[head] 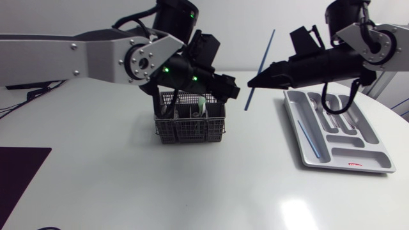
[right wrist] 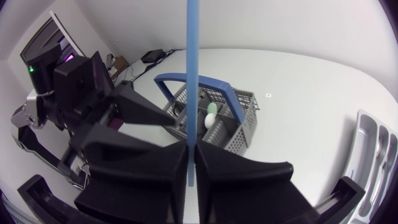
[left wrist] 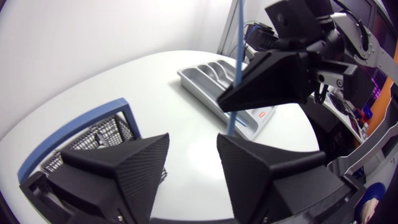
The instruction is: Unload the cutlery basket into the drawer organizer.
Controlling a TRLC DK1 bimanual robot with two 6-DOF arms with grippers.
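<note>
Worktop (head: 160, 185) is seen from overhead by the head cam; wrist cams are aimed close-up toward each other, basket (head: 185, 131) shared.

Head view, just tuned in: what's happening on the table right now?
The right gripper is shut on a thin blue stick, holding it nearly upright between the cutlery basket and the drawer organizer. The left gripper hangs beside the basket, fingers open and empty. A second blue stick lies in the organizer's long slot.
</note>
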